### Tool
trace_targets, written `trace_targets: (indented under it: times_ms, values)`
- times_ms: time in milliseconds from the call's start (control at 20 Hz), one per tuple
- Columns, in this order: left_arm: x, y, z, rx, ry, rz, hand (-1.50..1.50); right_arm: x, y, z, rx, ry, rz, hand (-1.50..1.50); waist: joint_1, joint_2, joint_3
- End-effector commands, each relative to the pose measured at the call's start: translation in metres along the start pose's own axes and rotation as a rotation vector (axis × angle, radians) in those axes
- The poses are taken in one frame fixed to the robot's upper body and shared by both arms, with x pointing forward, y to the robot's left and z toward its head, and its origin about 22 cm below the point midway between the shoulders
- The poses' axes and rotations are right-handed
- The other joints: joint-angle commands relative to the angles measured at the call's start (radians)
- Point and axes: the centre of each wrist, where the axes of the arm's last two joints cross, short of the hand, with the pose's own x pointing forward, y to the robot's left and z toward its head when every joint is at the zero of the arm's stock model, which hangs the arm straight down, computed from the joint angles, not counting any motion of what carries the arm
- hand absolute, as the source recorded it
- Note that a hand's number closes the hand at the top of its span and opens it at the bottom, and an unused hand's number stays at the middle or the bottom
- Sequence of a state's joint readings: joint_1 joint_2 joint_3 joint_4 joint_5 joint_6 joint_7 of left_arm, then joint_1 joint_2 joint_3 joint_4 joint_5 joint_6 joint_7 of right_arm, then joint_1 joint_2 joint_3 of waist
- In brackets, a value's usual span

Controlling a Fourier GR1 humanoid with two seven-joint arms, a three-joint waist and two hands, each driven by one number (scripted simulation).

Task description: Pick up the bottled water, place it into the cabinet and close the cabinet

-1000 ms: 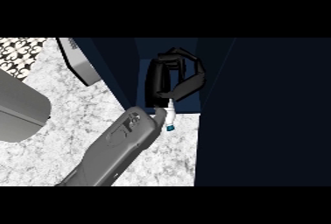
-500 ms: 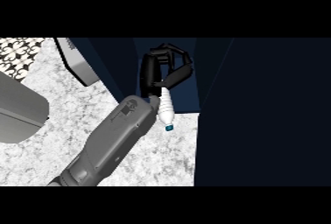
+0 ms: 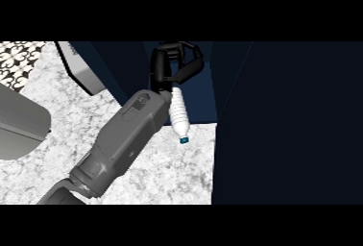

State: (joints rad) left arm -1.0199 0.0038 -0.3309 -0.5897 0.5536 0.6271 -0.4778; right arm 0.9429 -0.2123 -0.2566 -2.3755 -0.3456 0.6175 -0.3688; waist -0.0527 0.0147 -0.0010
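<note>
My left hand [image 3: 172, 61] reaches from the lower left up to the top of the view, in front of the dark blue cabinet opening [image 3: 202, 98]. Its fingers are curled but empty, just beyond the base end of the bottled water [image 3: 178, 113]. The clear bottle lies free of the hand on the cabinet's floor, its blue cap [image 3: 184, 140] pointing at the counter just before the cabinet's lower edge. A wide dark cabinet panel [image 3: 291, 125] fills the right side of the view. The right hand does not show.
The marble counter [image 3: 163, 178] runs along the lower left. A grey rounded shape [image 3: 18, 122] sits at the left edge. A light grey slab [image 3: 81, 69] lies at the upper left, beside patterned tiles [image 3: 18, 57].
The left hand has moved up and away from the bottle, which has stayed in place. More of the bottle now shows below the hand.
</note>
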Motion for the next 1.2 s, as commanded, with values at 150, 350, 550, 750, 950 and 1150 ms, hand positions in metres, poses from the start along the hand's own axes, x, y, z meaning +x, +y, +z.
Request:
trace_targets:
  times_ms: [150, 350, 550, 750, 950, 1150]
  values:
    - [-0.014, 0.011, -0.014, -0.024, -0.015, -0.195, -1.5, 0.013, 0.008, -0.003, -0.01, -0.079, -0.065, -1.5, -0.01, 0.001, 0.0]
    - [-0.014, 0.008, -0.017, -0.047, -0.01, -0.226, -1.5, 0.007, -0.002, -0.004, 0.007, -0.059, -0.042, -1.5, -0.003, 0.0, 0.001]
    - [-0.009, 0.007, -0.023, -0.025, 0.006, -0.221, -1.5, 0.011, 0.004, -0.018, 0.015, -0.091, -0.045, -1.5, -0.01, 0.007, 0.0]
    - [0.011, 0.001, -0.038, -0.046, 0.02, -0.152, -1.5, 0.013, 0.007, -0.011, 0.024, -0.086, -0.048, -1.5, -0.006, -0.001, 0.0]
    - [0.003, 0.004, -0.031, -0.06, -0.062, -0.071, -1.5, 0.014, 0.004, -0.019, 0.019, -0.081, -0.041, -1.5, 0.006, 0.002, -0.001]
    - [0.006, 0.003, -0.028, -0.121, -0.083, 0.073, -1.5, 0.023, 0.014, -0.016, 0.024, -0.079, -0.026, -1.5, 0.013, -0.011, -0.001]
